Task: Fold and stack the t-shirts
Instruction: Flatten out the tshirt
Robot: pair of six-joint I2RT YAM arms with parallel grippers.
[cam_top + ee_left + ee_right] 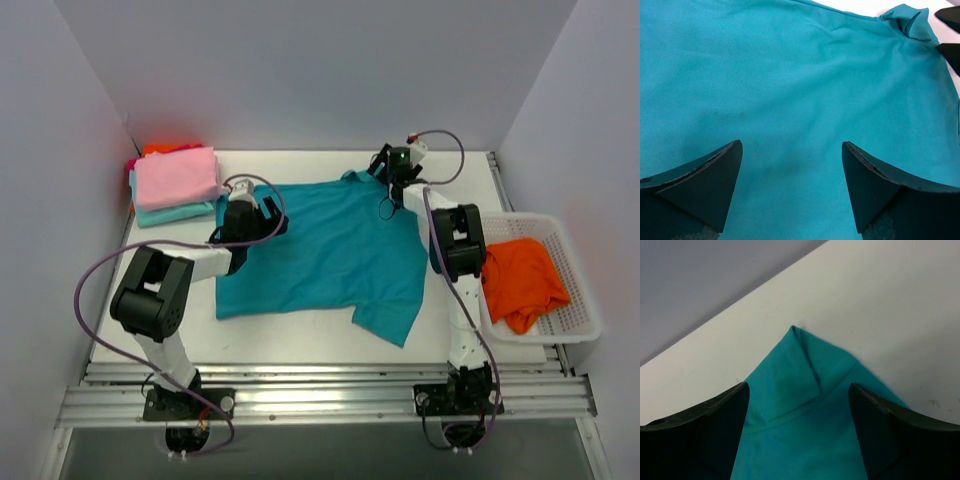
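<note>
Lying on white table (300, 335) amid pale walls (320, 70), teal t-shirt (330, 250) beneath left gripper (792, 150) and right gripper (797, 390), both spread.

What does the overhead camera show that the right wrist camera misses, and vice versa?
Only the overhead view: the pink shirt topping a folded stack, the orange shirt in the white basket, the left pincer. Only the right wrist view: a creased corner close up, inside the open right pincer. Both: the teal shirt on the white table.
</note>
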